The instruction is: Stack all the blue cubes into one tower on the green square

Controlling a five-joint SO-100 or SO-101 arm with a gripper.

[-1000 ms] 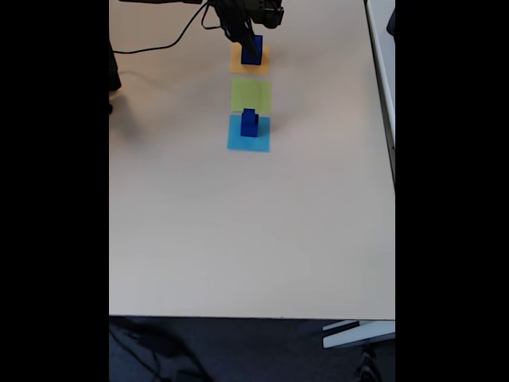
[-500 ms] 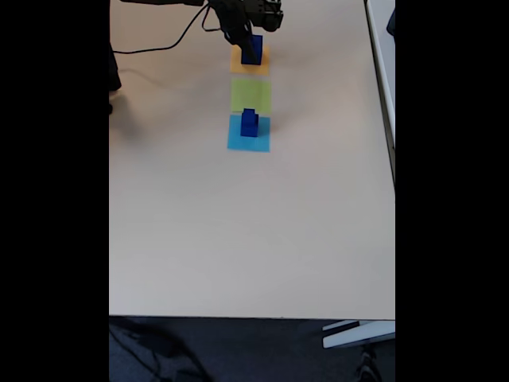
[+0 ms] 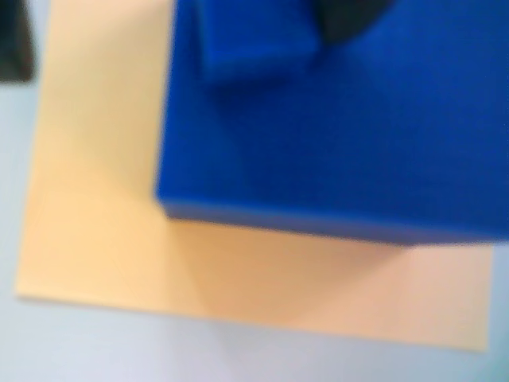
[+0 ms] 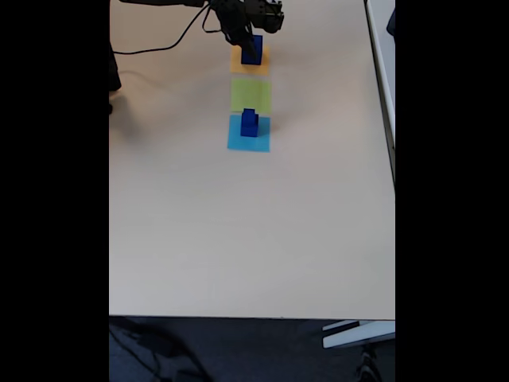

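Observation:
In the fixed view a dark blue cube stands on the orange-yellow square at the far end of the table. My gripper hangs right over this cube, its dark fingers at the cube's top, and the view is too small to show how the jaws stand. Up close in the wrist view, the same cube rests on the orange paper, with a dark gripper part and a blurred blue piece at the top edge. The green square lies bare. Two more blue cubes stand stacked, smaller on larger, on the light-blue square.
The three paper squares lie in a line down the beige table. A black cable runs left from the arm. A dark object sits at the left edge. The table's right edge is near the frame border.
The arm's dark body has not moved noticeably in the fixed view. The cube on the orange square and the two stacked cubes have stayed in place.

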